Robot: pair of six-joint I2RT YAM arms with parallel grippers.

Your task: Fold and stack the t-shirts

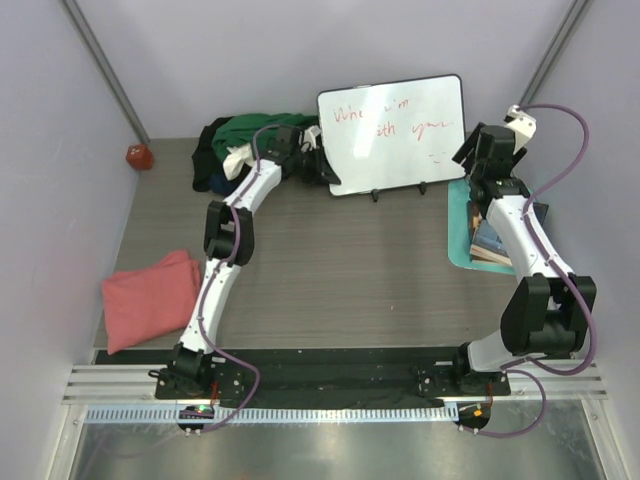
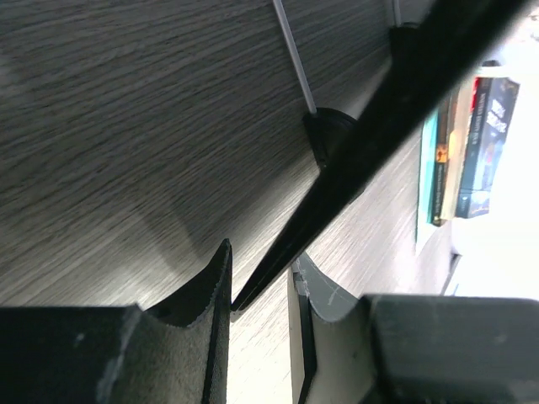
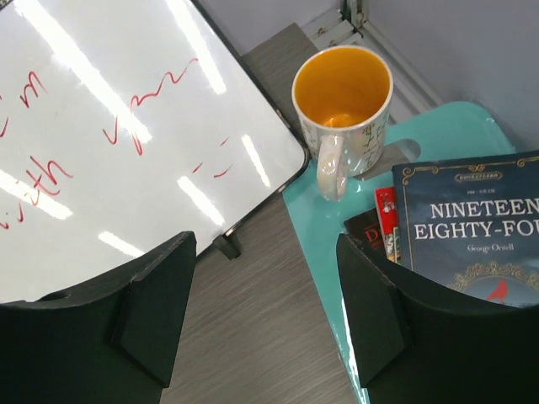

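Jaws of the left gripper stand only narrowly apart, and the lower left corner of the whiteboard pokes into the gap between them; whether they actually pinch it cannot be told. Past that corner one black stand foot rests on the grey wood-grain table. Just left of this gripper, along the table's far edge, a heap holds the dark green t-shirt on top, with the white t-shirt and the black t-shirt bunched beside it. The salmon pink t-shirt lies apart, loosely folded at the near left corner. The right gripper hangs wide open and holds nothing, over the left edge of the teal mat near the table's far right corner. On that mat stand an orange-lined mug and a "Nineteen Eighty-Four" book. A red ball sits in the far left corner.
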